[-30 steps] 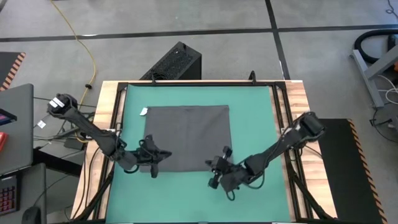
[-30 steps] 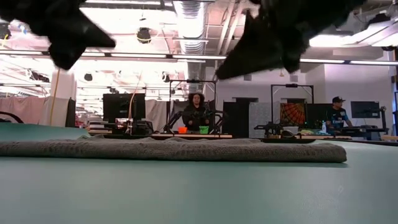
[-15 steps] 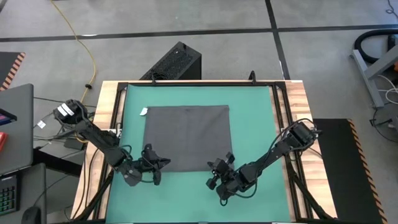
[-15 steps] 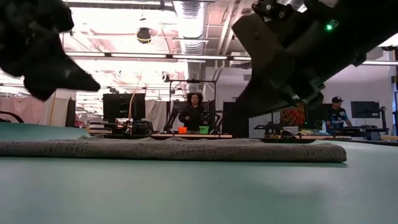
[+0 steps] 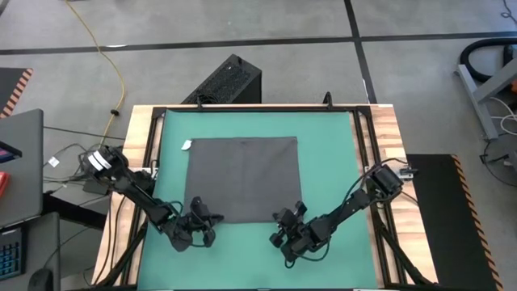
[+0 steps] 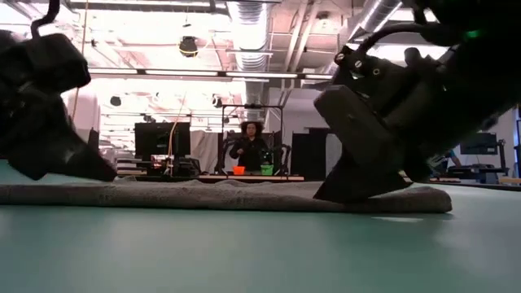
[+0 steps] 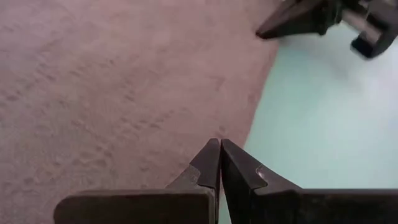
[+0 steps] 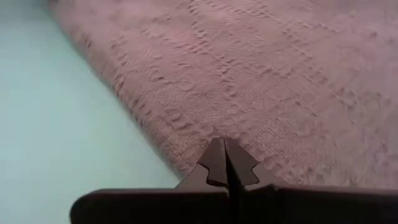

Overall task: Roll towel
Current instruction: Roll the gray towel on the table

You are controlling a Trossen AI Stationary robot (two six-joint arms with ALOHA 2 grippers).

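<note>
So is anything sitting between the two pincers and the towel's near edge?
Nothing visible. The left pincer and right pincer, both shut, sit at the near corners of the flat towel, with only bare green mat around.

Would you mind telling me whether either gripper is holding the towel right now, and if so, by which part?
Nothing is held. The left gripper and the right gripper are both shut, tips down at the near edge of the flat towel.
</note>
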